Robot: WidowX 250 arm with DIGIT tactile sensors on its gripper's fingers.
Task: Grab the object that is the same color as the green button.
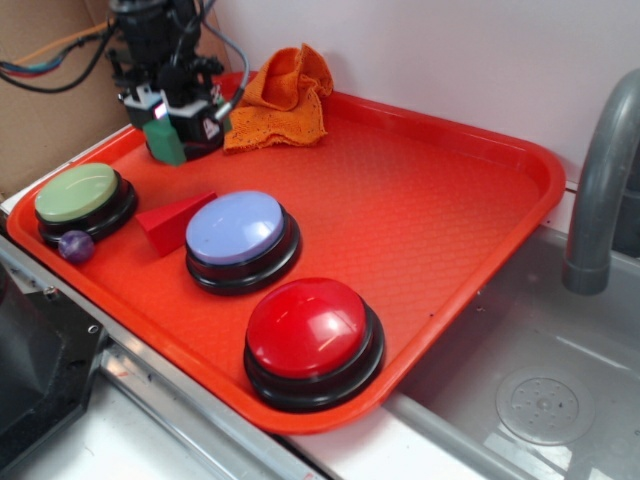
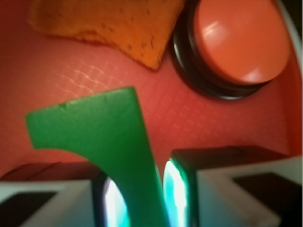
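The small dark green arch block hangs between my gripper's fingers at the tray's far left corner. In the wrist view the green block fills the middle, with one leg of its arch running down between the two pads of my gripper, which is shut on it. The pale green dome button with a black base sits at the tray's left edge, in front of the gripper and apart from it.
On the red tray lie a red wedge, a purple ball, a lavender-blue button, a red button and an orange cloth. An orange button sits just beyond the gripper. A grey faucet and sink are at right.
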